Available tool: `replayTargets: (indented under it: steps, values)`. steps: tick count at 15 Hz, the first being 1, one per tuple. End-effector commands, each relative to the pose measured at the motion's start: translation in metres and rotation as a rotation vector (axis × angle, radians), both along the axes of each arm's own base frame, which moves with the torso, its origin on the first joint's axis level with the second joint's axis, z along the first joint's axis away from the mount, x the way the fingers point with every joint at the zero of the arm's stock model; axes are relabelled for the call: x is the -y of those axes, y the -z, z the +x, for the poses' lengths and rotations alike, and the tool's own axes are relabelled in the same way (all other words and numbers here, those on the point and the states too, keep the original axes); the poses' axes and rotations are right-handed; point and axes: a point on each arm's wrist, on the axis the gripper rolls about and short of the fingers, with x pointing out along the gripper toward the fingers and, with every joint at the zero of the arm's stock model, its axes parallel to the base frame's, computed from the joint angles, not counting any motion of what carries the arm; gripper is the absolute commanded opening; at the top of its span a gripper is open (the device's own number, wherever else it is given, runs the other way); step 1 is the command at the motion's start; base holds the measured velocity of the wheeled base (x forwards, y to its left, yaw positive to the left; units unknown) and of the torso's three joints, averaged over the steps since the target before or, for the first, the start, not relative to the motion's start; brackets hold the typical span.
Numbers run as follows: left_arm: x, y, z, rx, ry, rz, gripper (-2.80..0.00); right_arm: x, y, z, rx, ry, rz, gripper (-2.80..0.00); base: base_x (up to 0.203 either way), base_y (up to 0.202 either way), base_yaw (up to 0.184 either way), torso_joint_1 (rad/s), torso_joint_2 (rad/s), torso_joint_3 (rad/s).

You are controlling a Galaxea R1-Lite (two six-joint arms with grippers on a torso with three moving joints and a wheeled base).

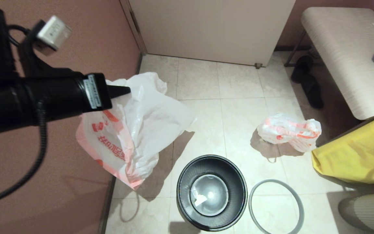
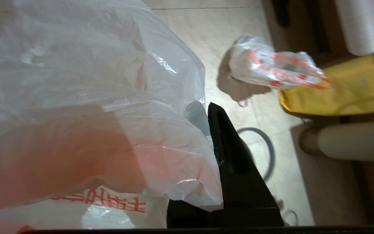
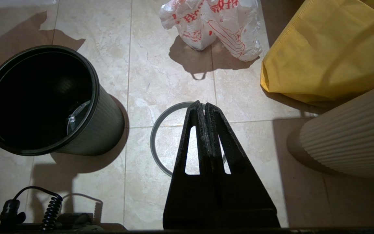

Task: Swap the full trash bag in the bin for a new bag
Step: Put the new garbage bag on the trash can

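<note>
At upper left of the head view, the left gripper [image 1: 127,91] pinched the new bag [image 1: 141,126] aloft; the parked right gripper [image 3: 204,107] was pressed together. The bin [image 1: 212,193] stood bottom centre.

Illegible red lettering on new bag [image 1: 131,130]

New bag [image 1: 141,126]: you see it hanging from your left gripper [image 1: 127,91], raised above the floor [image 1: 206,113].
Bin [image 1: 212,191]: below and to the right of your left gripper, upright on the floor.
Hoop rim [image 1: 276,206]: flat on the floor just right of the bin, under your right gripper [image 3: 205,107].
Full trash bag [image 1: 289,131]: on the floor beyond the hoop rim, well right of your left gripper.
Yellow bag [image 1: 355,152]: just right of the full trash bag.
Desk [image 1: 346,55]: behind the yellow bag.
</note>
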Motion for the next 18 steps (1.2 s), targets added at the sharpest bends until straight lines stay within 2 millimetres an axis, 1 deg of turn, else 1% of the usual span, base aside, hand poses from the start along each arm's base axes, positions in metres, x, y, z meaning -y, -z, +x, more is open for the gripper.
replayTargets:
  steps: [1, 2, 3, 5, 8, 10, 12, 14, 16, 18]
  values:
    - [-0.017, -0.029, -0.057, -0.034, 0.054, 0.018, -2.8, 0.0, 0.0, 0.0, -0.001, 0.0, 0.0, -2.8, 0.0, 0.0, 0.0, 0.0, 0.0, 0.0]
    - [-0.023, -0.038, -0.075, -0.051, 0.072, 0.032, -2.8, 0.0, 0.0, 0.0, -0.002, 0.0, 0.0, -2.8, 0.0, 0.0, 0.0, 0.0, 0.0, 0.0]
    - [-0.029, -0.044, -0.088, -0.063, 0.082, 0.044, -2.8, 0.0, 0.0, 0.0, -0.002, -0.001, -0.008, -2.8, 0.0, 0.0, 0.0, 0.0, 0.0, 0.0]
    - [-0.041, -0.05, -0.109, -0.088, 0.099, 0.064, -2.8, 0.0, 0.0, 0.0, -0.004, -0.003, -0.036, -2.8, 0.0, 0.0, 0.0, 0.0, 0.0, 0.0]
    - [-0.055, -0.05, -0.137, -0.118, 0.182, 0.087, -2.8, 0.0, -0.002, -0.001, 0.005, 0.009, -0.029, -2.8, 0.0, 0.0, 0.0, 0.0, 0.0, 0.0]
    - [-0.062, -0.045, -0.151, -0.155, 0.262, 0.113, -2.8, 0.0, -0.017, -0.005, 0.047, 0.001, -0.027, -2.8, 0.0, 0.0, 0.0, 0.0, 0.0, 0.0]
    - [-0.06, -0.039, -0.152, -0.186, 0.332, 0.157, -2.8, -0.001, -0.041, -0.009, 0.065, -0.046, -0.007, -2.8, 0.0, 0.0, 0.0, 0.0, 0.0, 0.0]
    - [-0.05, -0.037, -0.141, -0.199, 0.358, 0.199, -2.8, -0.002, -0.069, -0.006, 0.043, -0.102, 0.063, -2.8, 0.0, 0.0, 0.0, 0.0, 0.0, 0.0]
    - [-0.032, -0.038, -0.126, -0.202, 0.386, 0.224, -2.8, -0.004, -0.103, 0.008, -0.016, -0.165, 0.182, -2.8, 0.0, 0.0, 0.0, 0.0, 0.0, 0.0]
    - [-0.017, -0.04, -0.116, -0.203, 0.415, 0.238, -2.8, -0.005, -0.125, 0.027, -0.092, -0.211, 0.251, -2.8, 0.0, 0.0, 0.0, 0.0, 0.0, 0.0]
